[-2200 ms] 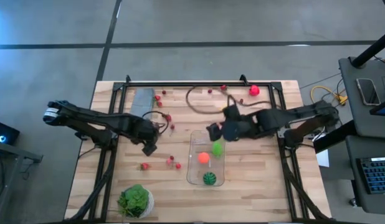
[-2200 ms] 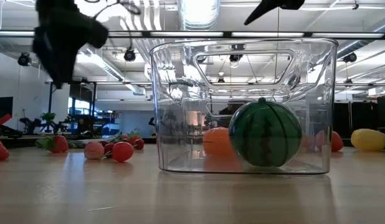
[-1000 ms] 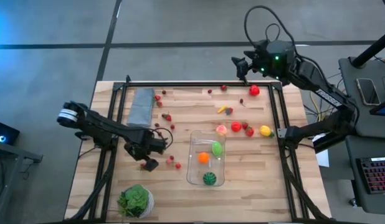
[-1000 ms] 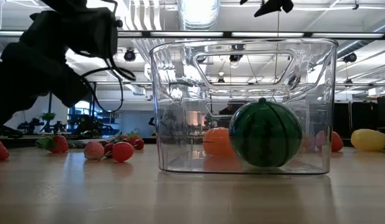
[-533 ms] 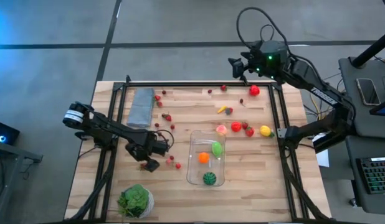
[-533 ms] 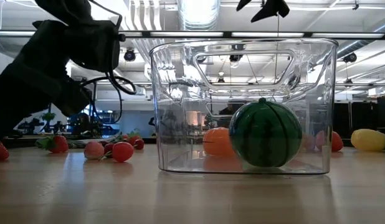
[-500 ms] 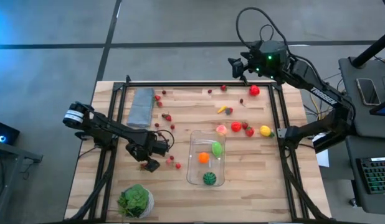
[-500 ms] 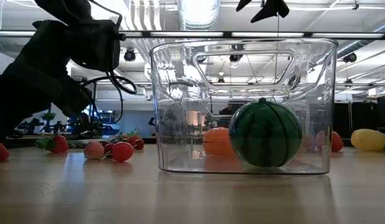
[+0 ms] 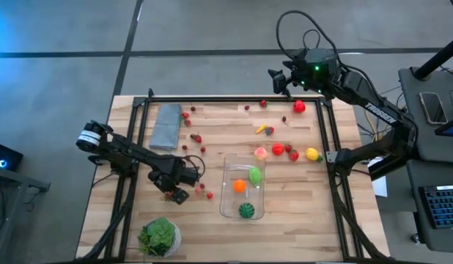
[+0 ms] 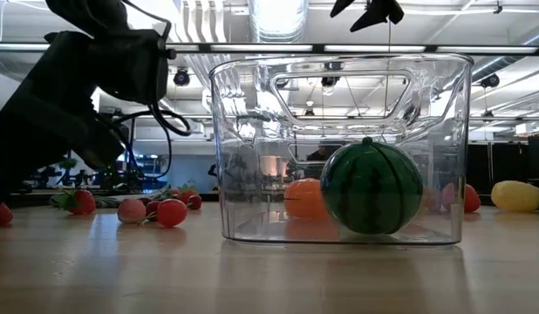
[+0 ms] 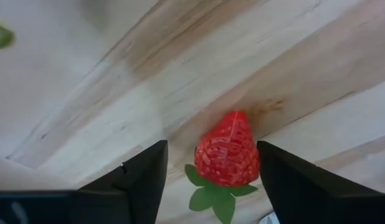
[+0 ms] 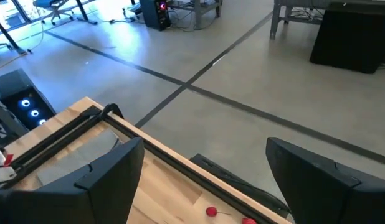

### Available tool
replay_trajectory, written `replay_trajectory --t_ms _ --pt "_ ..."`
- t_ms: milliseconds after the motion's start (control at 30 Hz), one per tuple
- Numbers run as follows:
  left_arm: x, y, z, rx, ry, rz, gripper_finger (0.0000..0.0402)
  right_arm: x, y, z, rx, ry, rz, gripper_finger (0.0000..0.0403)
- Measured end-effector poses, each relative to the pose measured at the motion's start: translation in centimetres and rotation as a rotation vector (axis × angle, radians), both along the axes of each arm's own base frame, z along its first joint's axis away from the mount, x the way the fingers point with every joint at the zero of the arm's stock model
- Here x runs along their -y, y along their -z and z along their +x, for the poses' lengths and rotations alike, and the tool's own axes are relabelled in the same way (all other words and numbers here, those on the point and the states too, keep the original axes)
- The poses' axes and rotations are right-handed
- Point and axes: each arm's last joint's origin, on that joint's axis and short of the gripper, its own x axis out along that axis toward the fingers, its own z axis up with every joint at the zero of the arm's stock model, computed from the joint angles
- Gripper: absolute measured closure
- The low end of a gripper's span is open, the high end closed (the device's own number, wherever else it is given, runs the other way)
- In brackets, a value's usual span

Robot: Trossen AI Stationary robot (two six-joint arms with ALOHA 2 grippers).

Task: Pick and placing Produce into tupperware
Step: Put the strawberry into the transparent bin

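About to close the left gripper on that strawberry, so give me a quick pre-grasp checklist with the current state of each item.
1. Left gripper open: ok, fingers about half open.
2. Strawberry between the fingers: ok, it sits in the gap, space on the left side only.
3. Fingers down at berry height: ok, they are just above the table.
4. Neighbouring berries clear of the grasp: ok, they lie apart, toward the tupperware.
5. Tupperware has room: ok, only three pieces inside.
6. Right gripper out of the way: ok, raised beyond the table's far edge.
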Motion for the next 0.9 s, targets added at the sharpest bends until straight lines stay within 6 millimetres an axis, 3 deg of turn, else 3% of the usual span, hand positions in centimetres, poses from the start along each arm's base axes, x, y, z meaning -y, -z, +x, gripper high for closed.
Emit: replay_trajectory --t_ms 500,900 --pt "0.7 -0.5 0.6 0.015 -0.001 -0.005 0.0260 0.0 0.0 0.0 -0.022 -0.012 -0.021 0.0074" --pt "1.1 -0.8 0.5 0.026 0.019 -0.012 0.0265 0.0 0.0 0.0 -0.022 -0.012 -0.021 0.0074"
